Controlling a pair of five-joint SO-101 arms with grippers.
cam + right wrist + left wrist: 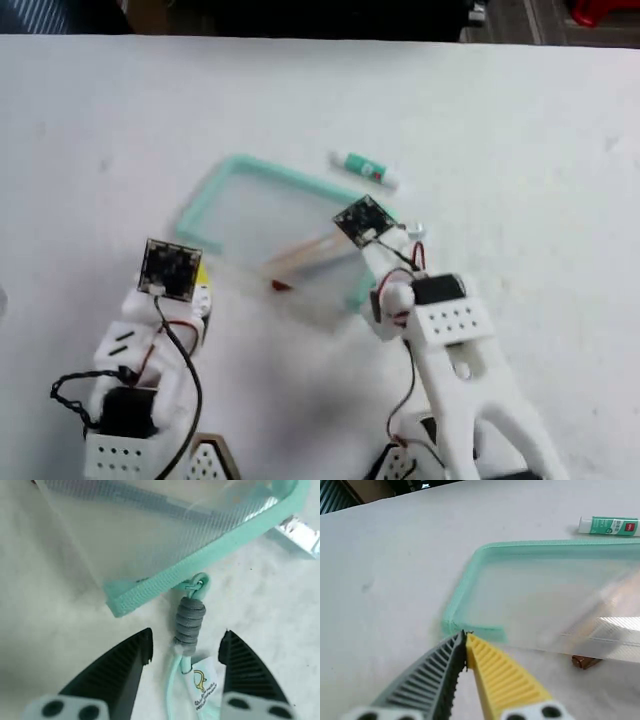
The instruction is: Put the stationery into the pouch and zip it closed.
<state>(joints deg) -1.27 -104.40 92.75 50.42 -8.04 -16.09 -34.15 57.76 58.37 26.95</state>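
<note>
Tabletop point(500, 120), white and matte, runs across the high view to its far edge, with a dark strip of room point(300, 15) beyond and something red point(605, 10) in the corner. A translucent pouch point(270, 215) with mint-green trim lies flat and slantwise near the middle of the table. A pale wooden strip point(305, 253) shows through its wall, and the strip's reddish-brown end point(585, 661) pokes out at the near edge. A shiny clear strip point(620, 625) lies by that edge too; how much of it is inside cannot be told. A green-and-white glue stick point(363, 168) lies on the table just beyond the pouch's far edge, apart from it. The left gripper point(465, 639) has its grey and yellow jaws pressed together, tips at the pouch's near corner; whether they nip the trim cannot be told. The right gripper point(186, 637) is at the opposite corner, black jaws spread, with the grey-beaded zip pull point(190, 620) between them, untouched.
</note>
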